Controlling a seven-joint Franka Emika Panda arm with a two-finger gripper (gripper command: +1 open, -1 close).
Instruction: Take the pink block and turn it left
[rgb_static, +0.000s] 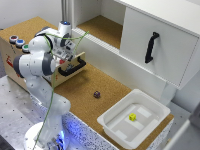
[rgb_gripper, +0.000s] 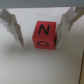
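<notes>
We logged the pink block (rgb_gripper: 42, 34) at the centre of the wrist view: a small reddish-pink cube with black letters on two visible faces, sitting on a pale, blurred surface. It lay between the two light-coloured fingers (rgb_gripper: 14, 27) of the gripper (rgb_gripper: 41, 40), which stood spread, one on each side. Whether either fingertip touched the cube we could not tell; no pinch was visible.

In the exterior view we found the block only as a small red speck (rgb_static: 62, 61) under the gripper (rgb_static: 65, 56), in the left part of the frame, just above the wooden drawer front. The white arm (rgb_static: 36, 60) rose from its base at the lower left and bent over that spot.

A black handle (rgb_static: 73, 67) sat on the drawer front, just below and right of the gripper. Coloured buttons (rgb_static: 18, 42) lined the top of the box at the far left. The cork tabletop (rgb_static: 80, 90) ran diagonally across the frame.

Near the frame's centre, well apart from the gripper, a dark purplish block (rgb_static: 96, 94) rested on the cork. At the lower right stood a white tray (rgb_static: 112, 122), with a yellow block (rgb_static: 132, 117) inside it. A white cabinet filled the upper right, its door carrying a second black handle (rgb_static: 151, 47).
</notes>
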